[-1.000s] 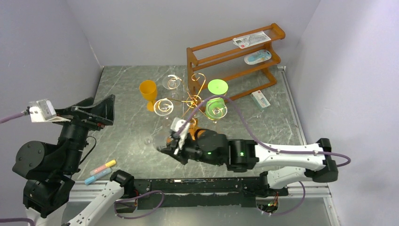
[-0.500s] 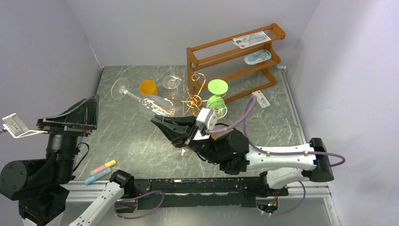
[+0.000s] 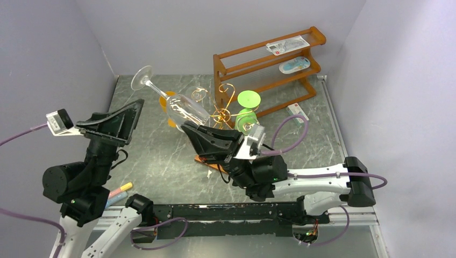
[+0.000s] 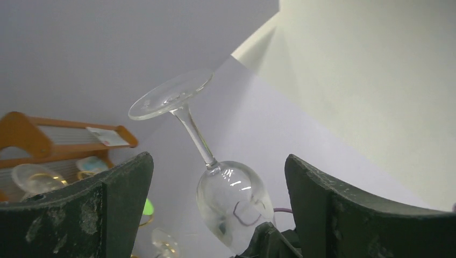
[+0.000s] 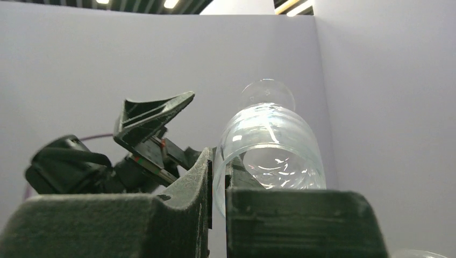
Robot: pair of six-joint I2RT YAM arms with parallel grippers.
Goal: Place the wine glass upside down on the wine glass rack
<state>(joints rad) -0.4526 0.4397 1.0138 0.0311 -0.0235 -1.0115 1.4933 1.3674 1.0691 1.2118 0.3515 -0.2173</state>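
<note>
A clear wine glass (image 3: 185, 110) is in the air, tilted, its foot (image 3: 142, 77) pointing up and to the back left. My right gripper (image 3: 189, 129) is shut on the rim of its bowl, one finger inside and one outside; the right wrist view shows this grip (image 5: 218, 166) on the glass (image 5: 274, 145). My left gripper (image 3: 115, 121) is open and empty, raised at the left, apart from the glass. In the left wrist view the glass (image 4: 231, 199) hangs beyond the open left gripper (image 4: 218, 161). The gold wire wine glass rack (image 3: 221, 110) stands behind the right gripper, its wooden base (image 3: 202, 159) partly hidden.
The rack carries a green glass (image 3: 248, 99) and clear glasses (image 3: 196, 94); an orange cup (image 3: 164, 99) stands on the table to its left. A brown three-tier shelf (image 3: 269, 59) with packets stands at the back right. A packet (image 3: 297, 113) lies by it. Chalk sticks (image 3: 118, 194) lie near the front left.
My right gripper has lifted the wine glass off the table and carried it up and back, foot uppermost. My left arm swung out left, then back toward the middle, still open.
</note>
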